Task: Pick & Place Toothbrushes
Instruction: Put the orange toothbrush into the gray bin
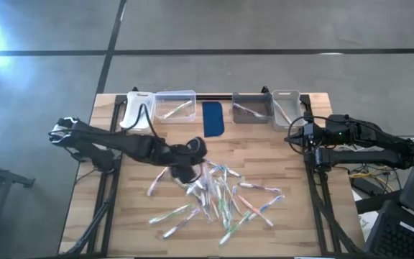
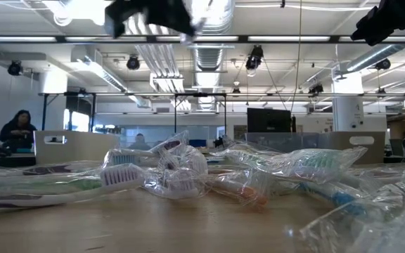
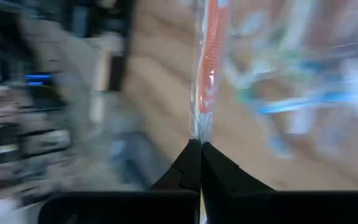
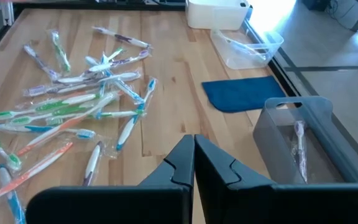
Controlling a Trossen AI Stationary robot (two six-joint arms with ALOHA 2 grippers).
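Several wrapped toothbrushes [image 1: 221,198] lie in a loose pile on the wooden table's middle; the same toothbrushes [image 4: 73,112] show in the right wrist view. My left gripper [image 1: 191,171] is above the pile's left part, high over it in the low view [image 2: 178,24], shut on one orange toothbrush [image 3: 209,62] in a clear wrapper. My right gripper [image 4: 194,142] waits shut and empty over the table's right side [image 1: 315,140]. My left gripper pinches the clear wrapper's end [image 3: 197,127] of the orange toothbrush between its two fingertips. The toothbrush reaches straight out ahead of the fingers, along their line. It is lifted clear of the table and the pile.
Along the far edge stand a white bin [image 1: 136,108], a clear bin [image 1: 175,106] with a toothbrush in it, a dark blue pad [image 1: 213,119], a grey bin [image 1: 251,108] holding a toothbrush, and another clear bin [image 1: 286,106]. People sit in the room beyond.
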